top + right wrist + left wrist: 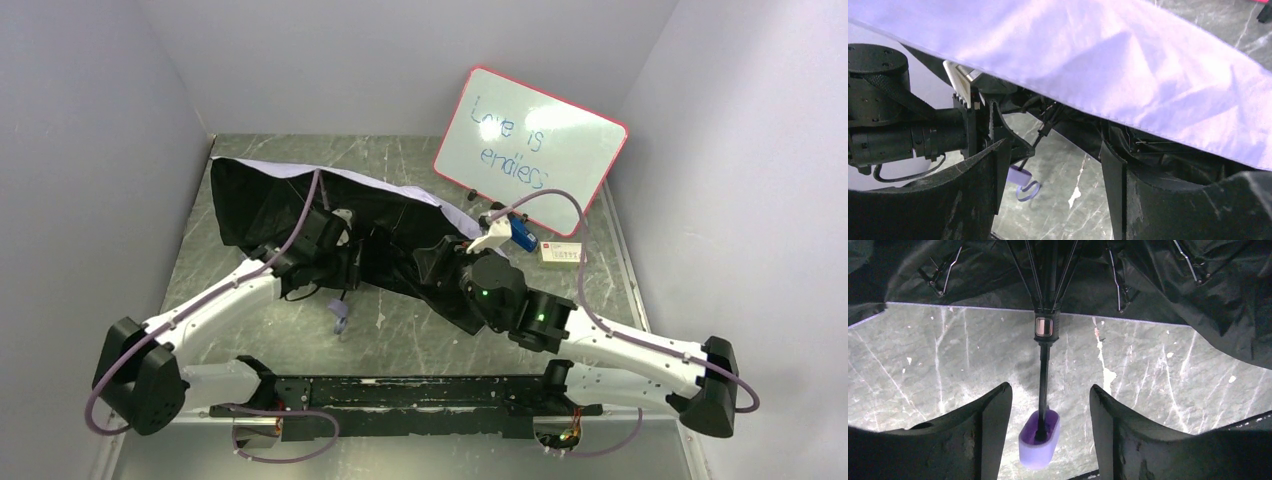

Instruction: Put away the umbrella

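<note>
1. Across the far-left and centre of the bench (pixel 400 340), the umbrella (pixel 262 200) lies open on its side. Its black lining faces the near edge and its lavender fabric faces the far edge. The pale handle (pixel 340 322) points toward the near edge.
2. Left gripper (pixel 1050 390): jaws spread, gripping nothing. In the left wrist view the shaft (pixel 1044 365) and handle run between the fingers (pixel 990 425) without touching them.
3. Right gripper (pixel 1054 147): jaws spread and empty, at the right-hand part of the canopy. The lavender fabric (pixel 1128 65) drapes just above its fingers.
4. Step in hand, as judged: secure the umbrella so the canopy can be collapsed. Centre the left jaws on the shaft or handle and close squarely, so the round section does not roll out.
5. Use the right gripper to gather the canopy toward the shaft. Grip fabric only, not the ribs (pixel 1118 285), which are thin and likely to bend.
6. Obstructions: loose fabric hangs behind the right fingers. The strap (pixel 1025 190) trailing at the handle may snag.
7. Surroundings: a whiteboard (pixel 530 135) leans at the far-right corner. A blue eraser (pixel 522 235) and a small white box (pixel 560 253) lie just before it, near the right arm. Keep the canopy's sweep away from them.
</note>
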